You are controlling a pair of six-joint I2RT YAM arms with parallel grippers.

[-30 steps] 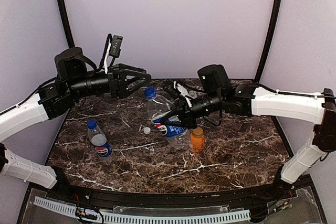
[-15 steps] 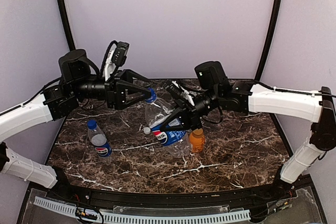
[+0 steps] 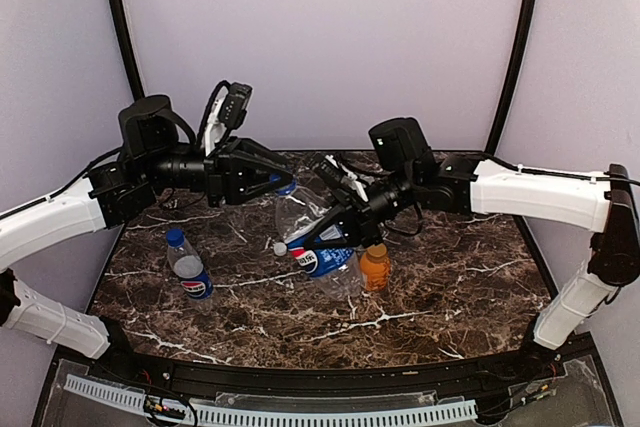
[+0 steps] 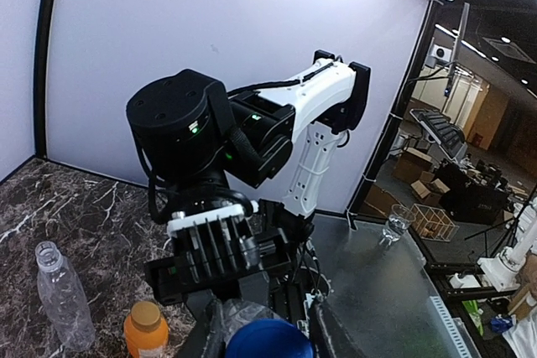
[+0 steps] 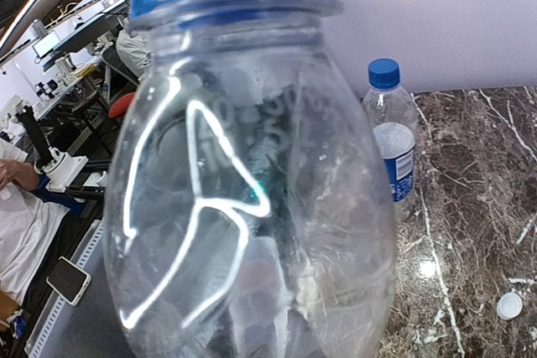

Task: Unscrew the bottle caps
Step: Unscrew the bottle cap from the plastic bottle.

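Note:
My right gripper [image 3: 338, 230] is shut on a clear Pepsi bottle [image 3: 312, 219] with a blue label and holds it tilted above the table. The bottle's body [image 5: 252, 199] fills the right wrist view and hides the fingers behind it. My left gripper [image 3: 278, 187] is shut on its blue cap [image 4: 268, 339], one finger on each side. A second blue-labelled bottle [image 3: 190, 272] stands at the left with its blue cap [image 5: 384, 73] on. A short orange bottle [image 3: 375, 267] stands capped. A clear unlabelled bottle [image 4: 63, 295] stands open. A white cap [image 3: 280, 248] lies loose.
The marble table [image 3: 450, 287] ends in a black rim at the front. A purple wall stands close behind it. The two forearms meet over the table's middle, above the standing bottles.
My left gripper has moved right onto the blue cap and closed on it. The right arm has tipped the bottle slightly toward the left gripper.

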